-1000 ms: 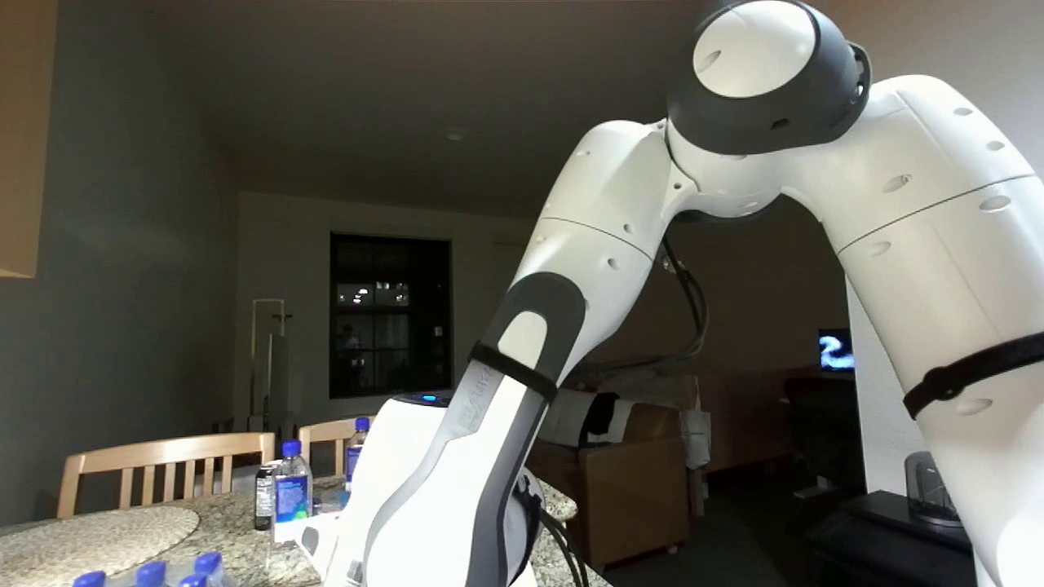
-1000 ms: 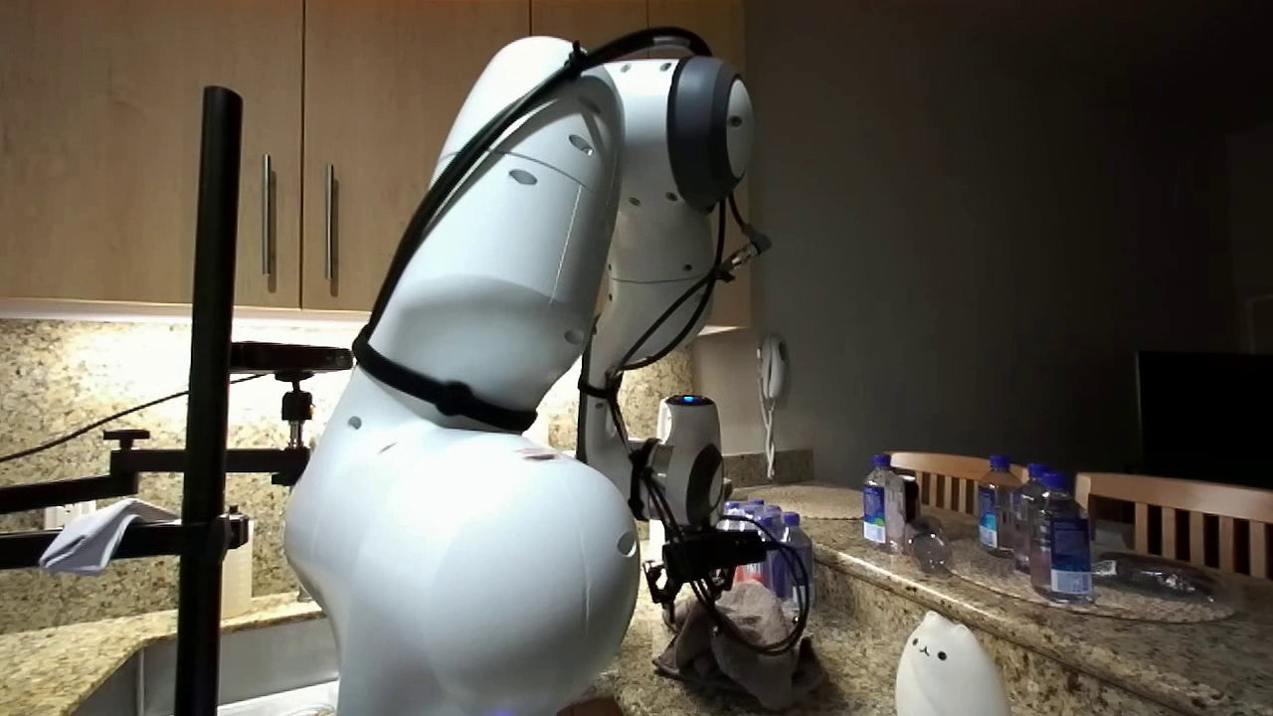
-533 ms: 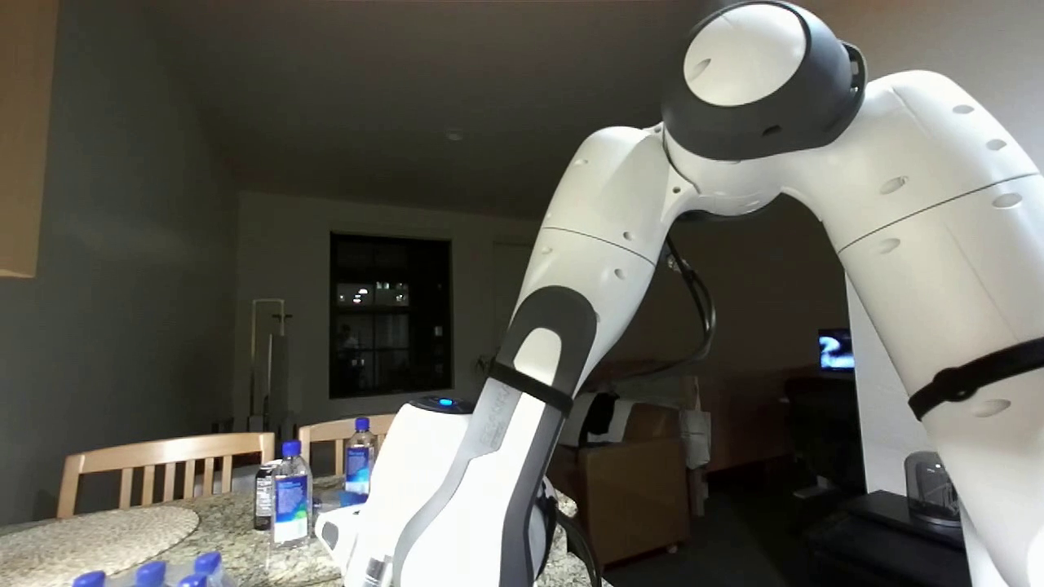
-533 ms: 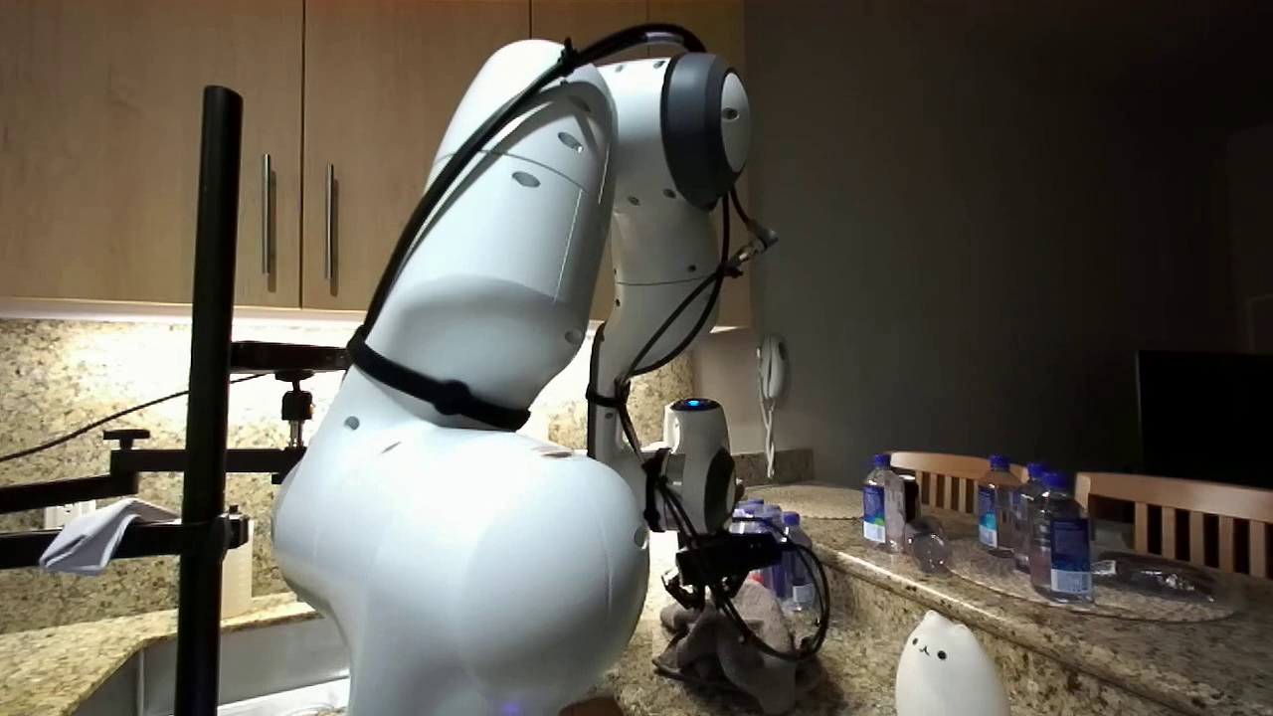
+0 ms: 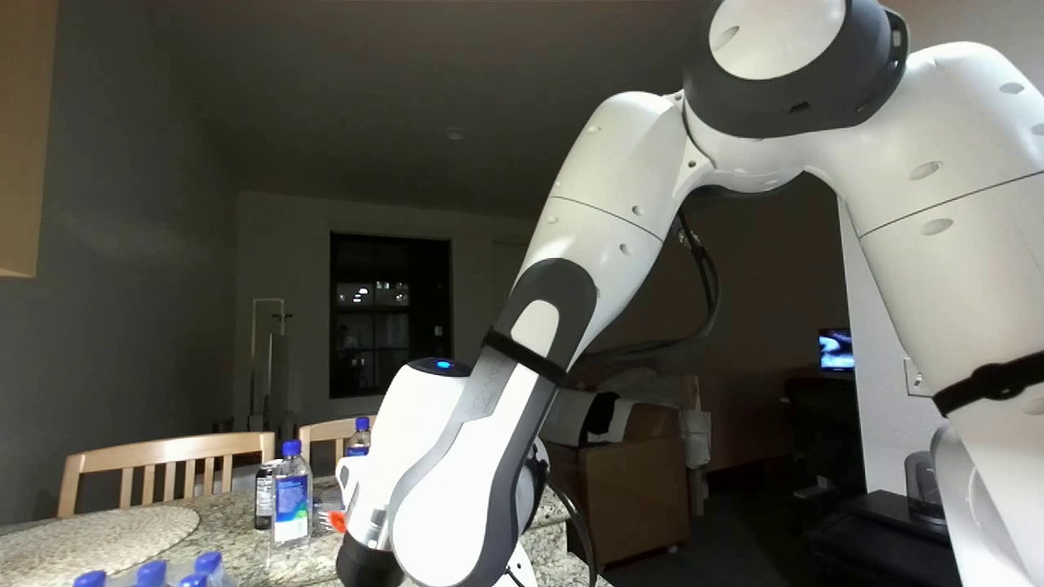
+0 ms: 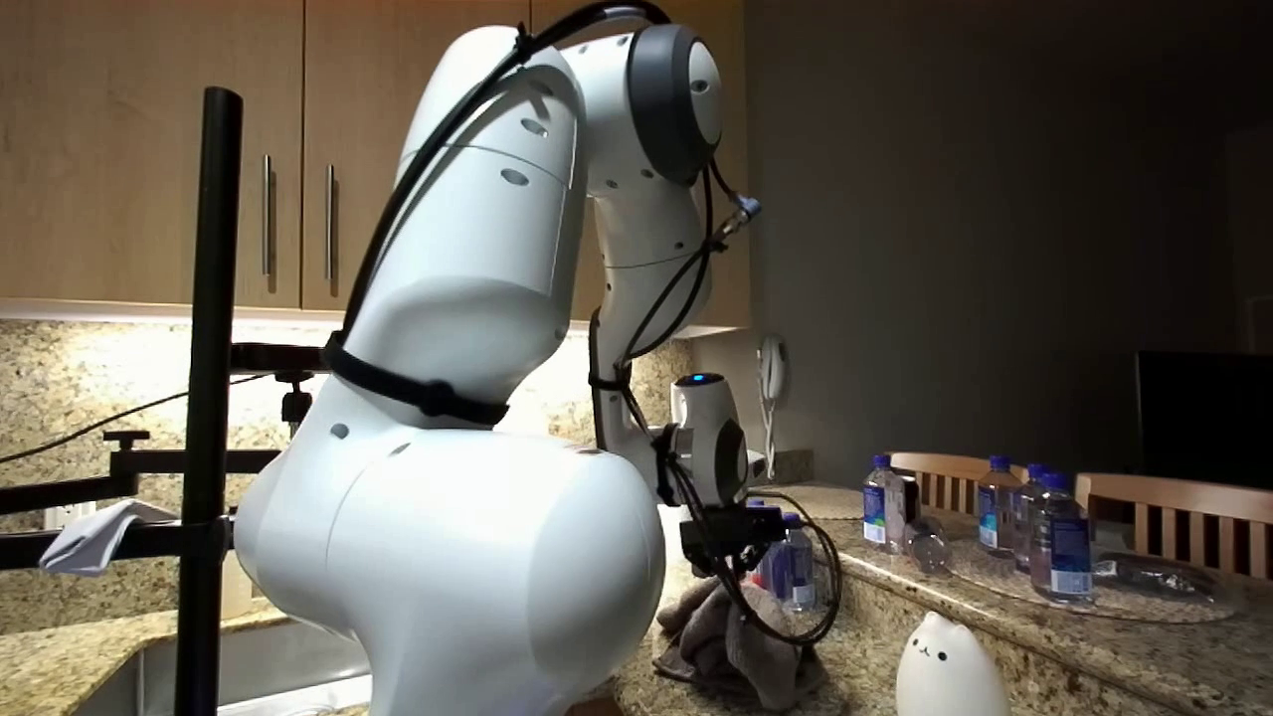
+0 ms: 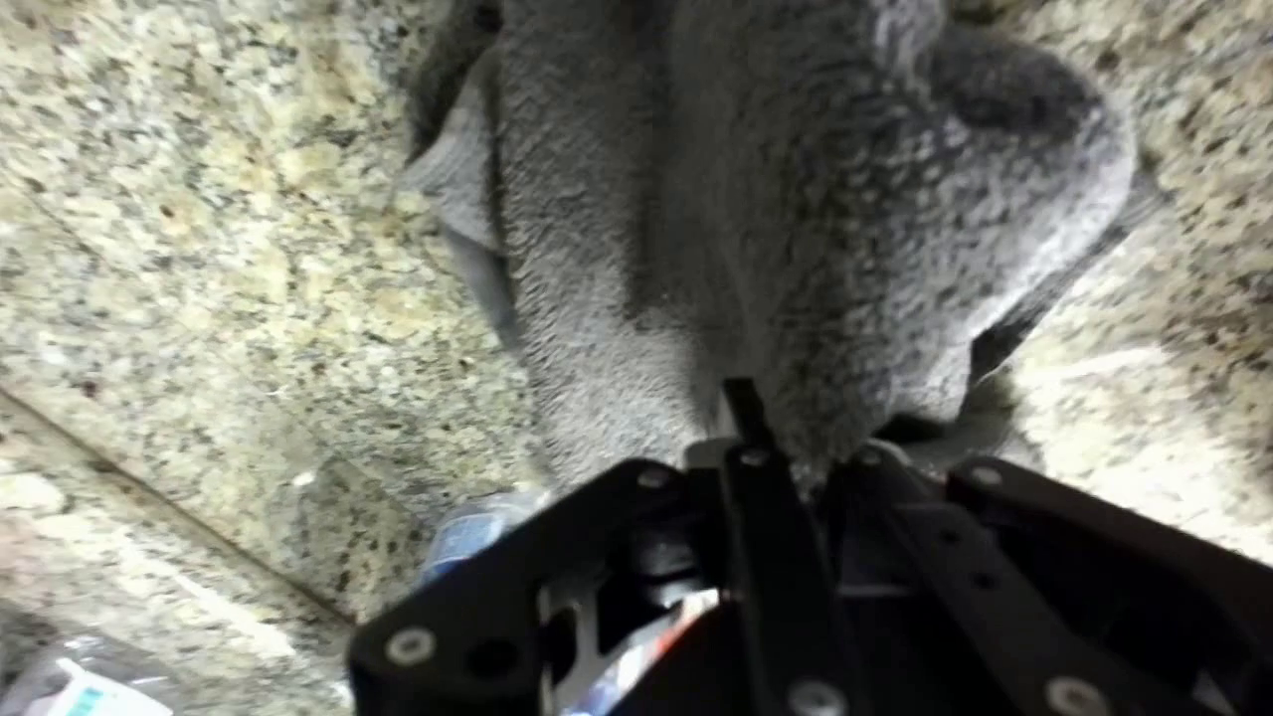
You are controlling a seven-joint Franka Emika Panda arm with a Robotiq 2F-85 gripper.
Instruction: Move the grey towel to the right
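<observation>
On speckled counter (image 7: 249, 249), grey towel (image 7: 696, 219), dim room (image 5: 473, 285) beyond

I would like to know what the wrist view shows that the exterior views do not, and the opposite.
Only the wrist view: the grey towel seen close from above, and round screws on the gripper.
Only the exterior views: the white arm, cat-faced figurine, wall phone, wooden chairs and dark window.
Shared with an exterior view: grey towel, gripper, speckled counter and at least one blue-labelled bottle.

The wrist view's top edge cuts off the grey towel (image 7: 736, 219) (slightly blurred).
</observation>
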